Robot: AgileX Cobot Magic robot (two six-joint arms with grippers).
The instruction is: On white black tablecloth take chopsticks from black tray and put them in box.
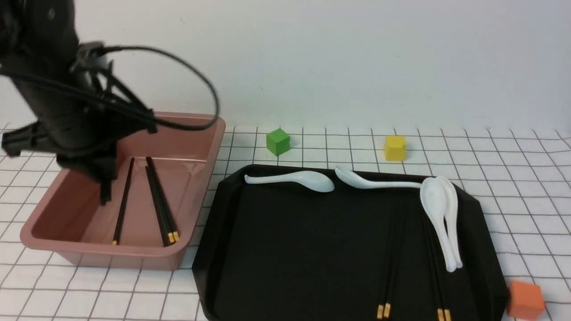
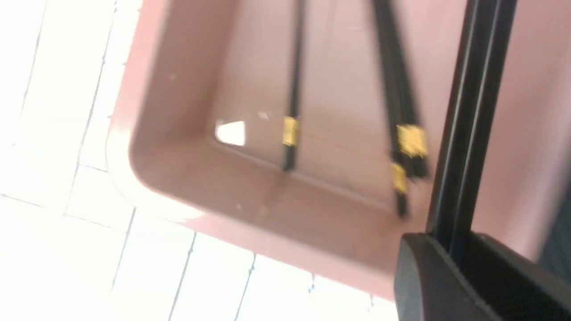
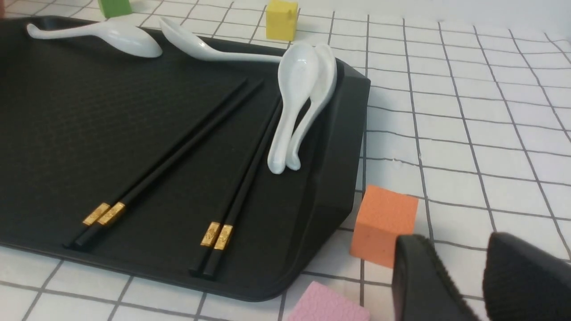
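Left gripper (image 1: 105, 191) hangs over the box (image 1: 111, 255), tips above rim level. You can read its jaws from these views: the left wrist view shows both fingers, closed on a long black bar running out from them. The bar is a chopstick.

Three chopsticks (image 1: 156, 200) lie on the box floor. One lies alone just at 3 o'clock of the gripper, and a touching pair lies further toward 3 o'clock. Gold bands point to 6 o'clock.

The box sits on the tablecloth (image 1: 513, 178), just beside the black tray (image 1: 290, 249) at its 9 o'clock.

The tray holds two more pairs in its 4-to-5 o'clock area, gold ends at the 6 o'clock rim. Four white spoons (image 1: 294, 180) are on it: two along the 12 o'clock edge, two nested at 3 o'clock.

Right gripper (image 3: 459, 254) has fingers apart and empty, over the cloth near the orange cube (image 3: 383, 225) at the tray's 5 o'clock corner. A pink block (image 3: 325, 305) lies close by.

Green cube (image 1: 278, 141) and yellow cube (image 1: 395, 148) stand at the tray's 12 o'clock.
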